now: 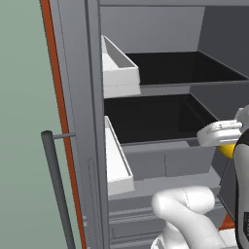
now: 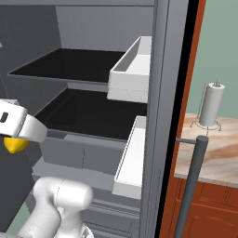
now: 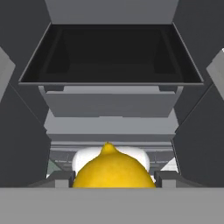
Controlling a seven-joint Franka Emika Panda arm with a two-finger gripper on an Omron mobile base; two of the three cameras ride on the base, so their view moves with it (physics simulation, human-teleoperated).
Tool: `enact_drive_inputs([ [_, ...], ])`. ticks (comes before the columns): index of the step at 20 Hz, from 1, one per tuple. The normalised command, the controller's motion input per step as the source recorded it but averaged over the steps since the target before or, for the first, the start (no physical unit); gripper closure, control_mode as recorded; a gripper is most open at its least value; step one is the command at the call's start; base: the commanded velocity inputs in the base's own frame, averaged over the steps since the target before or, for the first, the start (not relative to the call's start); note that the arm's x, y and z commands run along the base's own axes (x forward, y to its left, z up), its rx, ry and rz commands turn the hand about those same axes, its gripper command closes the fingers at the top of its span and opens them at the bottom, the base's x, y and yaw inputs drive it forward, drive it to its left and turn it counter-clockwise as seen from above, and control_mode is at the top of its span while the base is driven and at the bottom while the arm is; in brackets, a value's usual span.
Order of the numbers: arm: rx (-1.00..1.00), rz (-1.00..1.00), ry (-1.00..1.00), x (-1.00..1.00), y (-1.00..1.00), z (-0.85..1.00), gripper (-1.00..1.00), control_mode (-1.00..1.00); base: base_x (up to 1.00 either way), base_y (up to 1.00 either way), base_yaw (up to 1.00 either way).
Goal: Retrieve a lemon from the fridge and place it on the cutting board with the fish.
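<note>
The bright yellow lemon [image 3: 113, 170] sits between my two dark fingertips, and my gripper [image 3: 113, 180] is shut on it. In the left base view the lemon [image 1: 226, 150] peeks out under the white hand at the right edge, with the gripper [image 1: 224, 145] held just in front of the fridge's [image 1: 80, 97] middle shelf. In the right base view the lemon [image 2: 14, 145] hangs below the hand at the left edge, inside the gripper [image 2: 16, 139], before the open fridge [image 2: 162, 93]. The cutting board and the fish are out of view.
Two black shelves [image 1: 160, 119] and grey drawers [image 3: 111, 105] face the hand. White door bins [image 1: 119, 68] [image 2: 132, 74] line both open doors, each with a bar handle [image 1: 56, 185] [image 2: 193, 186]. A paper towel holder [image 2: 211, 109] stands on the marble-look counter [image 2: 218, 153] to the right.
</note>
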Motion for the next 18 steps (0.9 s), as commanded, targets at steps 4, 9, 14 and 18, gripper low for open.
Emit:
enact_drive_inputs([
  [4, 0.0, 0.0, 0.0, 0.0, 0.0, 0.0, 1.0, -1.0, 0.0, 0.0, 0.0],
  [9, 0.0, 0.0, 0.0, -0.04, 0.0, 0.0, 1.0, -1.0, 0.0, 0.0, 0.0],
  [14, 0.0, 0.0, 0.0, -0.04, 0.0, 0.0, 1.0, 1.0, -0.19, 0.0, 0.0],
  [18, 0.0, 0.0, 0.0, 0.0, 0.0, 0.0, 1.0, 1.0, -0.52, 0.0, 0.0],
])
